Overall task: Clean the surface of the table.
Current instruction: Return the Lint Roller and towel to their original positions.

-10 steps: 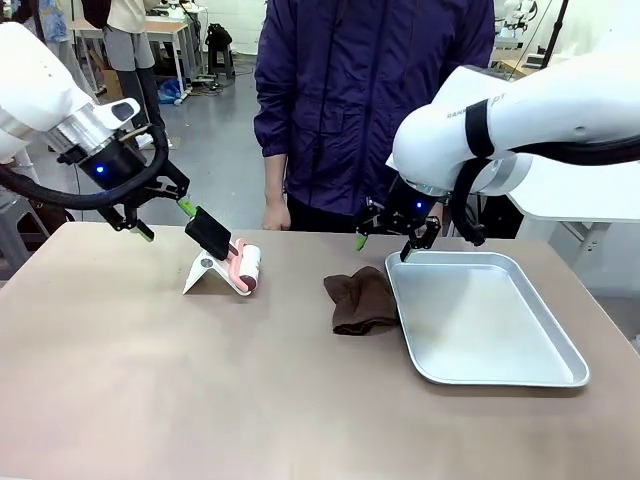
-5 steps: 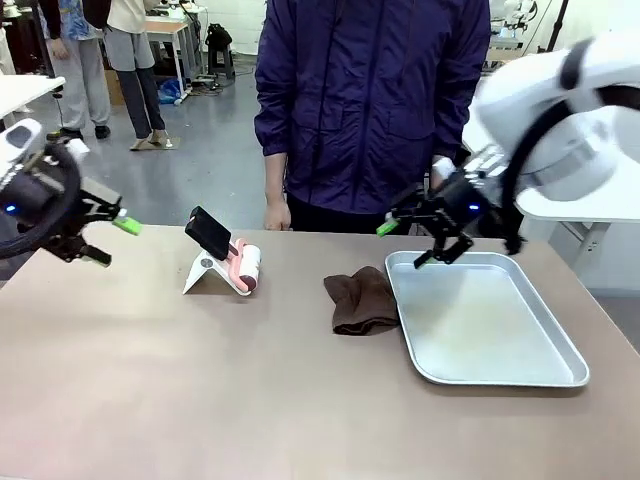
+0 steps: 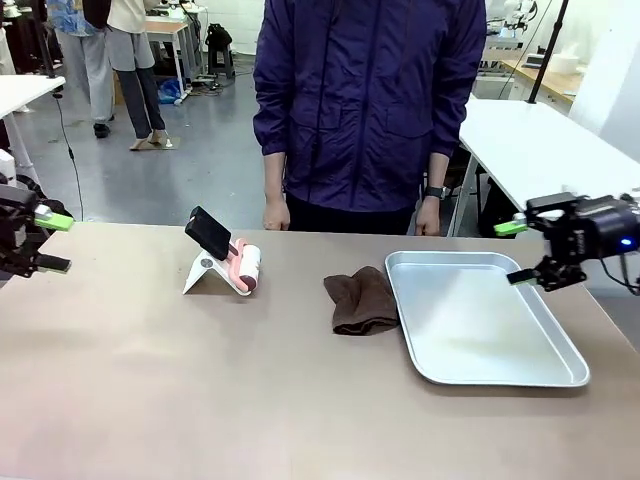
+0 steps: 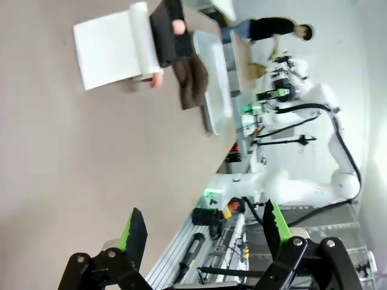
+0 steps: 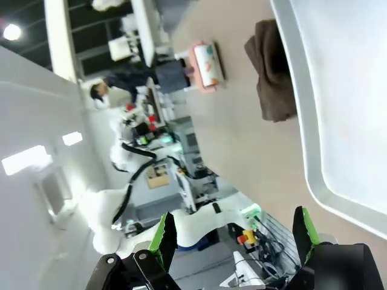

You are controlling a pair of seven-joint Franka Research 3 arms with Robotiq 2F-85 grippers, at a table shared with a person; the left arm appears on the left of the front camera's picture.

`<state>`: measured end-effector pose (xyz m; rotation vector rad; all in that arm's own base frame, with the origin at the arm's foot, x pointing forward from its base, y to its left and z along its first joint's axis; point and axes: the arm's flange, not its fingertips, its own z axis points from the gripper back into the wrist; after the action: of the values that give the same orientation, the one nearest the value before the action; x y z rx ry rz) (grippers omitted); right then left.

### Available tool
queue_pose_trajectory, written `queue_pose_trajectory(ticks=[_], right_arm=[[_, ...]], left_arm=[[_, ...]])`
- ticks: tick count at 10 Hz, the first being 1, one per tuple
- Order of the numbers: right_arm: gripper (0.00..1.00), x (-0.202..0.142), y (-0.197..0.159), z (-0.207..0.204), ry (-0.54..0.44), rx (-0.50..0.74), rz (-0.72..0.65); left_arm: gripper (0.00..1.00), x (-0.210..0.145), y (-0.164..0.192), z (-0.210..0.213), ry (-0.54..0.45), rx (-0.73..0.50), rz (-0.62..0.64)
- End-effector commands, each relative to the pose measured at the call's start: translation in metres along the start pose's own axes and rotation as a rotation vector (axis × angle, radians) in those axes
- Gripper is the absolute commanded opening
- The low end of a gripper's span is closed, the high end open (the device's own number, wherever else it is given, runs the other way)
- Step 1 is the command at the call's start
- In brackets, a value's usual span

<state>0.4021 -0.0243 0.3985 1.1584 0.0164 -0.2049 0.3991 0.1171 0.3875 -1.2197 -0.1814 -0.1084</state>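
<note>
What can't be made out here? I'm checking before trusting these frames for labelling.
- Left gripper: front view, arm cut off by the left edge.
- Roller: front view, the black handle covers its top.
- Cloth: its underside is hidden by its own folds.
- Tray: right wrist view, cut off at the right edge.

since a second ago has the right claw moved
Yes. The right claw has pulled back from the tray's far left corner to past its right edge.

No text, label, brand or number is legible on anything here.
</note>
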Motion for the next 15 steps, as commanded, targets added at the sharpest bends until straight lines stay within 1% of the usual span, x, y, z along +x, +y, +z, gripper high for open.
queue_pose_trajectory(ticks=[1, 2, 3, 4, 5, 6, 7, 8, 9, 15], right_arm=[[1.00, 0.013, -0.030, 0.031, -0.042, 0.188, 0.014], [1.00, 0.020, -0.047, 0.053, -0.072, 0.268, 0.000], [1.00, 0.030, -0.066, 0.074, -0.106, 0.335, -0.031], [1.00, 0.039, -0.082, 0.088, -0.128, 0.388, -0.032], [1.00, 0.048, -0.094, 0.098, -0.150, 0.408, -0.051], [1.00, 0.054, -0.101, 0.102, -0.165, 0.427, -0.061], [1.00, 0.055, -0.103, 0.102, -0.178, 0.438, -0.047], [1.00, 0.057, -0.102, 0.099, -0.203, 0.423, -0.047], [1.00, 0.049, -0.108, 0.105, -0.170, 0.410, -0.094], [1.00, 0.049, -0.108, 0.105, -0.170, 0.410, -0.094]], left_arm=[[1.00, 0.007, 0.017, 0.016, -0.064, -0.127, -0.033], [1.00, 0.005, 0.023, 0.022, -0.084, -0.144, -0.054], [1.00, 0.007, 0.030, 0.029, -0.082, -0.122, -0.063], [1.00, 0.009, 0.037, 0.035, -0.097, -0.105, -0.046], [1.00, 0.009, 0.044, 0.040, -0.092, -0.116, -0.075], [1.00, 0.010, 0.048, 0.043, -0.122, -0.128, -0.064], [1.00, 0.013, 0.049, 0.043, -0.131, -0.136, -0.047], [1.00, 0.018, 0.045, 0.040, -0.123, -0.129, -0.008], [1.00, 0.009, 0.050, 0.043, -0.108, -0.101, -0.032], [1.00, 0.009, 0.050, 0.043, -0.108, -0.101, -0.032]])
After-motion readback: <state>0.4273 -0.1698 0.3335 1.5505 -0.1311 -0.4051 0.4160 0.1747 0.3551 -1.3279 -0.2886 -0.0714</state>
